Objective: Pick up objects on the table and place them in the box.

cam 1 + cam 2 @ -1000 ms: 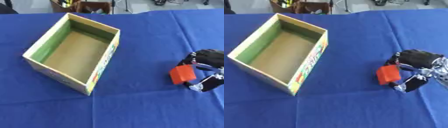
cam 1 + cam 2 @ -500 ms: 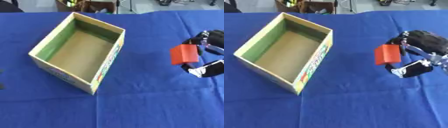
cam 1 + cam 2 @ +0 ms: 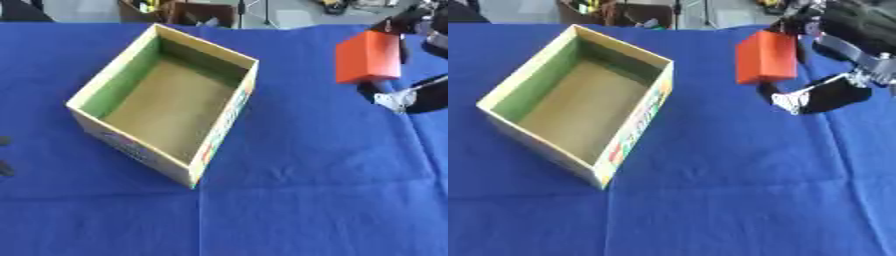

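Orange block (image 3: 766, 57) sits clamped in the right hand's (image 3: 846, 45) fingers, lifted above the blue desk (image 3: 710, 200), right of the open cardboard box (image 3: 579, 107). Right eye view shows the palm; left eye view cuts it off, showing dark left fingertips (image 3: 5, 167), their state unclear.

I'm looking down from the head's two eyes, both angled steeply at the blue cloth-covered table (image 3: 306, 200) from fairly close. They share nearly everything: the open cardboard box with green inner wall (image 3: 114, 87) sits a bit further left in the right eye
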Robot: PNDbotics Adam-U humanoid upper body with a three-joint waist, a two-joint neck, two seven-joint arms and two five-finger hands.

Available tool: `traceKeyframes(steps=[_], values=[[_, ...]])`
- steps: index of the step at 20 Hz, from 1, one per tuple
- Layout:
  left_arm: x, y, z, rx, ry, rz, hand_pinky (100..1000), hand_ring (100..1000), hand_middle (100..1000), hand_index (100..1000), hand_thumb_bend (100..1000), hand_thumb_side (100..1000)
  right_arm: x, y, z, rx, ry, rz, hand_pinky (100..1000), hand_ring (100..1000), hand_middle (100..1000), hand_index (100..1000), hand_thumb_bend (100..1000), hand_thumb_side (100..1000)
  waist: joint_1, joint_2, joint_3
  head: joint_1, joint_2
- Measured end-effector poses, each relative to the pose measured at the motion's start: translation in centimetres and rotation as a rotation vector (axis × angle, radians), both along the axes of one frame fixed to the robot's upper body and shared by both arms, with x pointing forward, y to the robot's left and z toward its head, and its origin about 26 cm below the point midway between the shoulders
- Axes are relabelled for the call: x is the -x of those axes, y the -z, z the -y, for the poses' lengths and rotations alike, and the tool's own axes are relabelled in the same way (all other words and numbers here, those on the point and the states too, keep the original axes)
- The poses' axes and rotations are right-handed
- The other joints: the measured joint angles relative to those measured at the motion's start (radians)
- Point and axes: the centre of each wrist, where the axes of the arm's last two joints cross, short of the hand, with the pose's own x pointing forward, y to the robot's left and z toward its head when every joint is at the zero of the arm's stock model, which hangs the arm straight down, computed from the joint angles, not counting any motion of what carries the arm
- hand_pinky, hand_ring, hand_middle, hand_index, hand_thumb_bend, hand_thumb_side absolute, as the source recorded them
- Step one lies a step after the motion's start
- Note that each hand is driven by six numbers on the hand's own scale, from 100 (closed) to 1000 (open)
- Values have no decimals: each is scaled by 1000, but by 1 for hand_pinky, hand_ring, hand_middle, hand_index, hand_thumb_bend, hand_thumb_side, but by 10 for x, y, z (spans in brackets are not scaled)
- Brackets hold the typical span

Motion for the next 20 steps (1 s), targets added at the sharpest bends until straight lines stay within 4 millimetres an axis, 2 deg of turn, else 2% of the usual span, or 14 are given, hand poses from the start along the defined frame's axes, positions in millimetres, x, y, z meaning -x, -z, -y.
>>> traceKeyframes(steps=[5, 11, 20], values=[[0, 0, 1, 0, 8, 1, 327, 606, 665, 759, 100, 844, -15, -19, -17, -32, -65, -11, 685, 557, 292, 397, 100, 363, -11, 0, 19, -10, -2], [0, 0, 1, -2, 12, -2, 327, 606, 665, 759, 100, 845, -39, -29, -33, -52, -98, -41, 683, 554, 291, 397, 100, 362, -24, 0, 45, -24, -16], [-2, -3, 4, -6, 29, 7, 327, 606, 666, 759, 100, 845, -81, -29, -60, -15, -90, -70, 685, 553, 289, 397, 100, 363, -46, 15, 88, -50, -28]])
